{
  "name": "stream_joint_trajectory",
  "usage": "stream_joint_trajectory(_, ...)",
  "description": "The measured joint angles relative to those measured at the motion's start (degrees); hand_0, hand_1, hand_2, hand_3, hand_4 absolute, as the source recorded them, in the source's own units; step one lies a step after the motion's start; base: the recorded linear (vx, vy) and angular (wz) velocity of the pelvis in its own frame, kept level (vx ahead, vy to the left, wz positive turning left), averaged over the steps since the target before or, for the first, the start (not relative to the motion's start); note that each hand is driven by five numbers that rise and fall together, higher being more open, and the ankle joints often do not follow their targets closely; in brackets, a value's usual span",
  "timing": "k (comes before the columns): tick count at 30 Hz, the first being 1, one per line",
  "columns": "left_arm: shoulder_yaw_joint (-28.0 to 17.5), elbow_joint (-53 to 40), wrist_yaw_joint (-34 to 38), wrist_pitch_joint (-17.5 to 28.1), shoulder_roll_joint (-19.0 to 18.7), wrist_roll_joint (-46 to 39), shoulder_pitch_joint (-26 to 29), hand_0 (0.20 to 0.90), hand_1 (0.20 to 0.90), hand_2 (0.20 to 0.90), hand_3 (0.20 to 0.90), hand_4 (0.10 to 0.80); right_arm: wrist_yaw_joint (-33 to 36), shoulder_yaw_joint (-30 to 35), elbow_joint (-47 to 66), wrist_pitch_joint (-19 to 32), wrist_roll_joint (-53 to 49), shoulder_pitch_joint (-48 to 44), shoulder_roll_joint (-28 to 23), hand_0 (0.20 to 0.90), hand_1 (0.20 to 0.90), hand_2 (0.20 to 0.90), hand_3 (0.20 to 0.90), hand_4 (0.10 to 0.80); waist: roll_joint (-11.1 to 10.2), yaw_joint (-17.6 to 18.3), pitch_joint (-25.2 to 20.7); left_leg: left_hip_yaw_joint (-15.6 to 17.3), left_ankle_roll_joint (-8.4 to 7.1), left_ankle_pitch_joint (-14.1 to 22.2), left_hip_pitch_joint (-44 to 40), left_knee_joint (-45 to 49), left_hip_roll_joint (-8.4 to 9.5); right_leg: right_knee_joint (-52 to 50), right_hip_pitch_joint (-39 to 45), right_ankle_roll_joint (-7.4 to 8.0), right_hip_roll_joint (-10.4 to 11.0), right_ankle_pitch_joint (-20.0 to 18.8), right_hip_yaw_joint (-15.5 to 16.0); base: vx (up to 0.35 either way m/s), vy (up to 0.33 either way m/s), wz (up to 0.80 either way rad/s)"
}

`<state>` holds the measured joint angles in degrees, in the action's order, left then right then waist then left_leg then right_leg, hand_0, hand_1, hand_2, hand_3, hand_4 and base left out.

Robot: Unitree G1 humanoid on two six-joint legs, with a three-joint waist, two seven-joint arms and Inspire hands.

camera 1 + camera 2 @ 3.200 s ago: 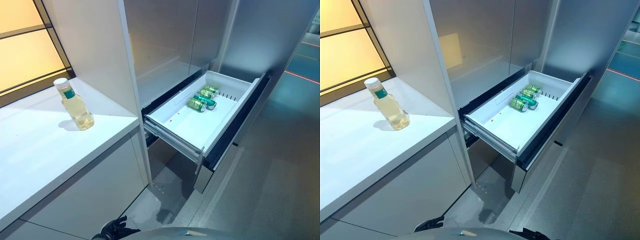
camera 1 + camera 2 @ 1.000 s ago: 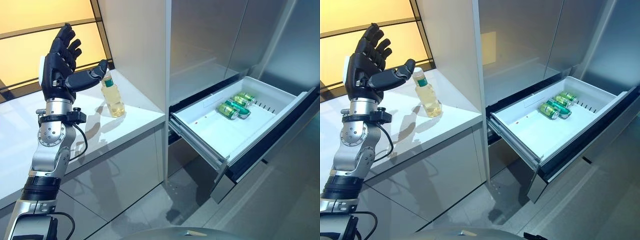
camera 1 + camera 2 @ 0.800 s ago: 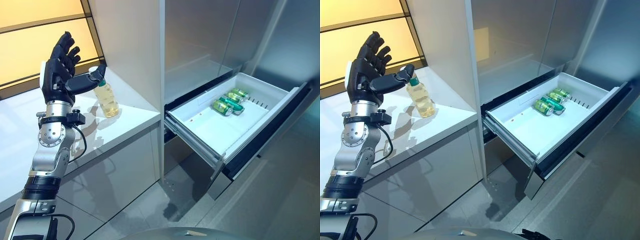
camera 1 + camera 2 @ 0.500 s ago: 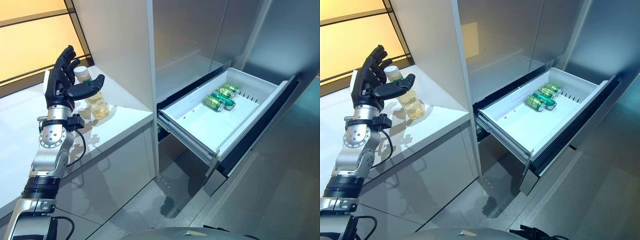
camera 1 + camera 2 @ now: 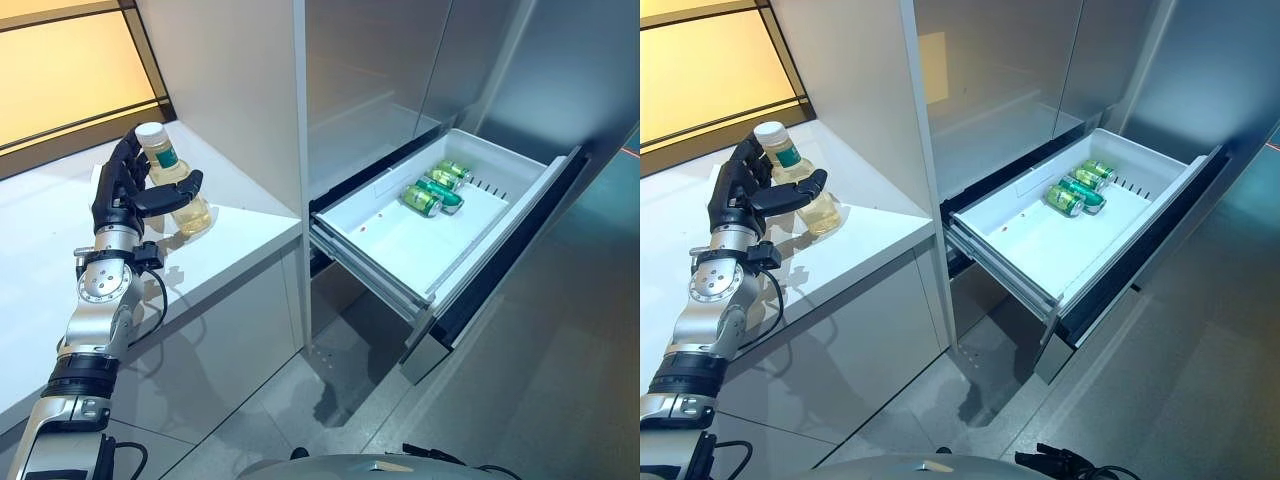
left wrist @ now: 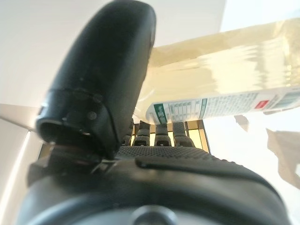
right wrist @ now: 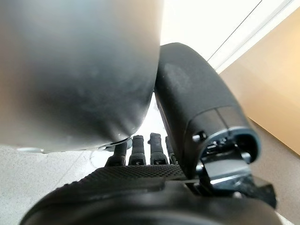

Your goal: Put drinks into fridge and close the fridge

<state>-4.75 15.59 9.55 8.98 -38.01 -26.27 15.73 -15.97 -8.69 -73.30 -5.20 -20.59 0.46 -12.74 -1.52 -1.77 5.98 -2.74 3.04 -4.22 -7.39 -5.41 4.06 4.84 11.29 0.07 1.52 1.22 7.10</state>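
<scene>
A clear bottle of pale yellow drink (image 5: 194,213) with a white cap stands upright on the white counter (image 5: 235,240). My left hand (image 5: 118,196) is at the bottle: the thumb crosses its front and the straight fingers lie behind it. In the left wrist view the bottle (image 6: 225,70) lies between the thumb (image 6: 103,84) and the fingers (image 6: 157,133). The fridge's white drawer (image 5: 400,245) is pulled out, with green cans (image 5: 430,190) lying at its far end. My right hand (image 7: 140,197) hangs low with relaxed fingers and holds nothing.
The fridge's tall steel doors (image 5: 380,70) stand shut above the open drawer. The drawer's dark front (image 5: 500,250) juts out over the grey floor (image 5: 560,380). A white cabinet side (image 5: 230,90) rises right beside the bottle. An amber window (image 5: 60,70) backs the counter.
My left hand has come up from below the counter and moved in around the bottle, the thumb now across its front. The camera has shifted; bottle, drawer and cans stay put.
</scene>
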Motion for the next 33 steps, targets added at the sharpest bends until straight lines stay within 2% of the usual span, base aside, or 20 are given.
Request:
stream_joint_trajectory(19, 0.3, 1.3, 0.1, 0.2, 0.3, 0.5, 0.0, 0.9, 0.9, 0.9, 0.9, 0.8, 0.6, 0.0, 1.8, -1.0, 0.0, 0.3, 0.5, 0.9, 0.9, 0.9, 0.9, 0.8, -0.9, 0.5, 0.7, 0.9, 0.05, 0.1, -0.3, 0.0, -0.11, -0.2, -0.1, 0.02, 0.0, 0.0, -0.6, 0.002, -0.001, -0.01)
stream_joint_trajectory(20, 0.3, 1.3, 0.1, 0.2, 0.3, 0.5, 0.0, 0.679, 0.679, 0.679, 0.642, 0.542, 0.6, 0.0, 1.8, -1.0, 0.0, 0.3, 0.5, 0.9, 0.9, 0.9, 0.9, 0.8, -0.9, 0.5, 0.8, 1.0, 0.05, 0.1, -0.3, 0.0, -0.11, -0.2, -0.1, 0.02, 0.0, 0.0, -0.6, 0.0, 0.0, 0.0)
stream_joint_trajectory(21, 0.4, 1.3, 0.1, 0.2, 0.3, 0.5, 0.0, 0.646, 0.646, 0.646, 0.604, 0.504, 0.6, 0.0, 1.8, -1.0, 0.0, 0.3, 0.5, 0.9, 0.9, 0.9, 0.9, 0.8, -1.0, 0.5, 0.8, 1.0, 0.05, 0.1, -0.3, 0.0, -0.11, -0.2, -0.1, 0.02, 0.0, 0.0, -0.6, 0.0, 0.0, 0.0)
stream_joint_trajectory(23, 0.4, 1.3, 0.2, 0.2, 0.3, 0.5, 0.0, 0.526, 0.526, 0.526, 0.464, 0.364, 0.6, 0.0, 1.8, -1.0, 0.0, 0.3, 0.6, 0.9, 0.9, 0.9, 0.9, 0.8, -1.1, 0.5, 0.8, 1.0, 0.05, 0.1, -0.3, 0.0, -0.11, -0.4, -0.2, 0.06, 0.0, 0.0, -0.7, 0.0, 0.0, 0.0)
stream_joint_trajectory(24, 0.5, 1.3, 0.2, 0.2, 0.3, 0.5, 0.0, 0.408, 0.408, 0.408, 0.326, 0.226, 0.6, 0.0, 1.9, -1.0, 0.0, 0.3, 0.6, 0.9, 0.9, 0.9, 0.9, 0.8, -1.1, 0.5, 0.8, 1.0, 0.06, 0.1, -0.3, 0.0, -0.11, -0.4, -0.2, 0.07, 0.0, 0.0, -0.7, 0.0, 0.0, 0.0)
stream_joint_trajectory(25, 0.6, 1.3, 0.2, 0.2, 0.4, 0.5, 0.0, 0.335, 0.335, 0.335, 0.241, 0.141, 0.6, 0.0, 2.0, -1.0, 0.0, 0.3, 0.6, 0.9, 0.9, 0.9, 0.9, 0.8, -1.1, 0.6, 0.8, 1.0, 0.07, 0.1, -0.3, 0.0, -0.11, -0.5, -0.3, 0.08, 0.0, 0.0, -0.8, 0.012, -0.014, -0.04)
stream_joint_trajectory(26, 0.5, 1.3, 0.3, 0.2, 0.6, 0.5, 0.0, 0.3, 0.3, 0.3, 0.2, 0.1, 0.7, 0.0, 2.1, -1.0, 0.0, 0.3, 0.5, 0.9, 0.9, 0.9, 0.9, 0.8, -1.1, 0.5, 0.9, 1.0, 0.08, 0.1, -0.2, 0.0, -0.12, -0.6, -0.5, 0.08, 0.0, 0.0, -1.0, 0.014, -0.02, -0.08)
stream_joint_trajectory(33, 0.5, 1.3, 0.1, 1.6, 0.8, 0.4, 0.0, 0.3, 0.3, 0.3, 0.2, 0.1, 0.8, -0.1, 2.6, -1.0, 0.5, 0.3, 0.6, 0.9, 0.9, 0.9, 0.9, 0.8, -1.2, 0.5, 0.9, 1.3, 0.11, 0.1, -0.2, 0.0, -0.17, -1.0, -0.9, 0.11, 0.0, 0.1, -1.5, 0.007, -0.027, -0.03)
